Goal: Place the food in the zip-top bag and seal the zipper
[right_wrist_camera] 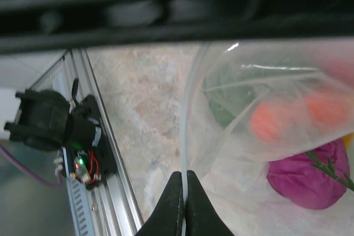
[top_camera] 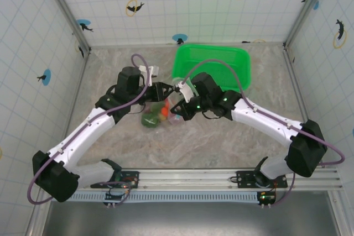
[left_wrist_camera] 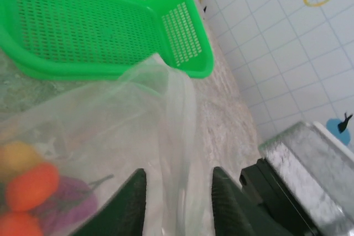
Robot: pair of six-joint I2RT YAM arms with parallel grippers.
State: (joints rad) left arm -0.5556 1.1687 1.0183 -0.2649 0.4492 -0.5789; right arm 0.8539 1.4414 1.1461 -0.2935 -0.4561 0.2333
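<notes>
At the middle of the table [top_camera: 221,142], the two arms meet over a clear zip-top bag [left_wrist_camera: 99,120]. The right gripper [right_wrist_camera: 184,181] has its fingers pinched together on a thin pale strip, apparently the zipper [right_wrist_camera: 187,109]. The strip runs straight up from the fingertips along the bag's edge. The left gripper [left_wrist_camera: 178,183] has its fingers parted, one on each side of the bag's folded rim; whether either pad touches the plastic is unclear. The food [right_wrist_camera: 303,178] lies inside the bag, below both grippers: a magenta piece, orange pieces, a dark green one and a yellow one. A green basket [left_wrist_camera: 182,31] sits just behind the bag.
</notes>
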